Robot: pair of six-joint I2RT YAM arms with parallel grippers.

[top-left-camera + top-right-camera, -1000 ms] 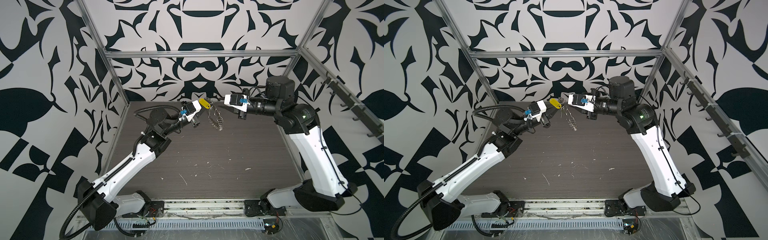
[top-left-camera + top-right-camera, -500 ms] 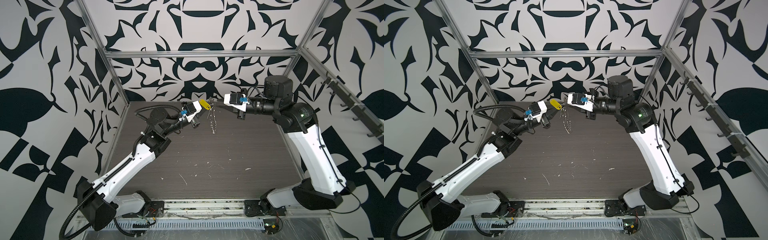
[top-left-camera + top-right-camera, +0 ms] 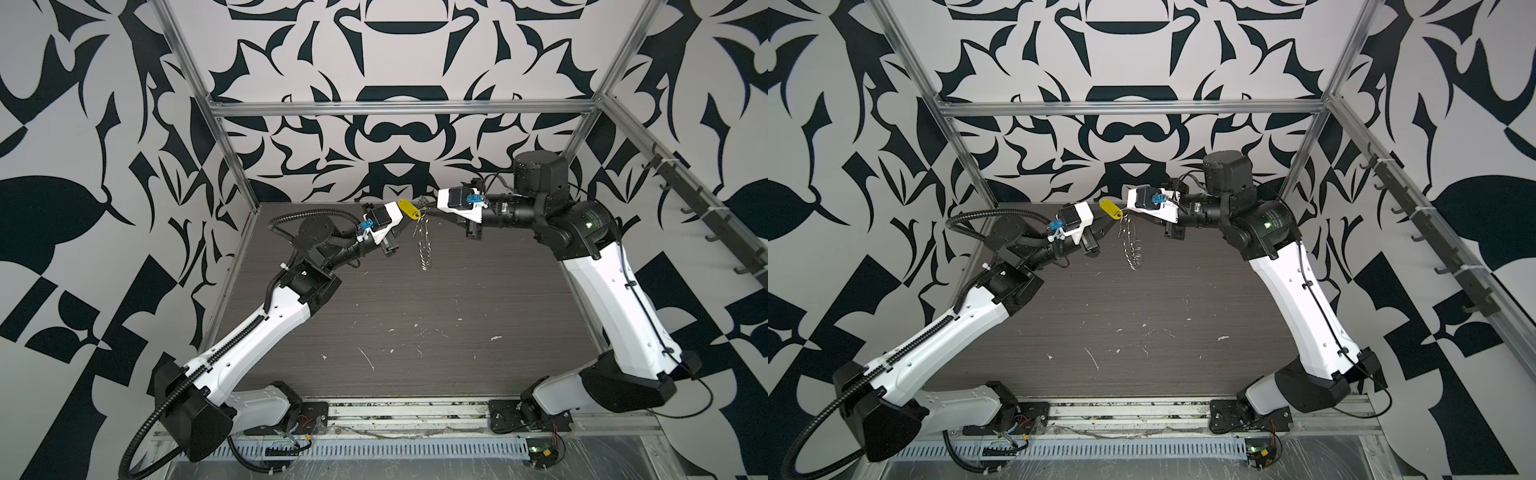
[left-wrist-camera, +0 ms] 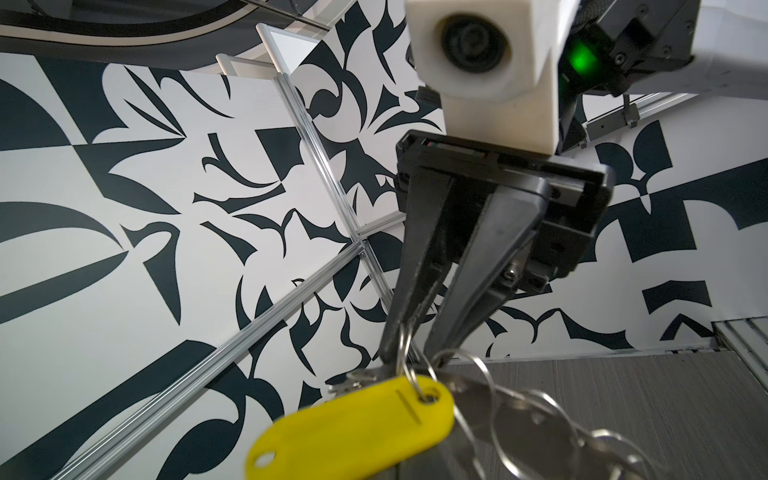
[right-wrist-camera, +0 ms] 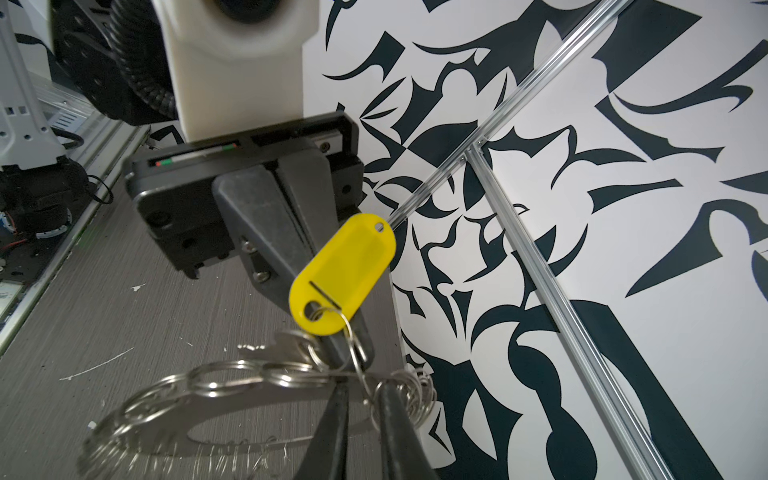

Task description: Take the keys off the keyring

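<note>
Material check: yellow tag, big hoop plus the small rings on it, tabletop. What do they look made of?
The yellow tag looks like plastic: smooth, opaque, soft sheen, moulded slot. The big hoop is thin bright metal wire, probably steel, with sharp glints; the small rings on it look alike. The tabletop is a dark, matt wood-grain surface, perhaps laminate, flecked white.

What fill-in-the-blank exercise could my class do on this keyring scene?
The plastic key tag is ___ in colour.
The keyring hangs in the air between the two ___.
On the left gripper the jaws are ___.
The dark table bears ___ flecks.
Missing words: yellow; grippers; shut; white.
</note>
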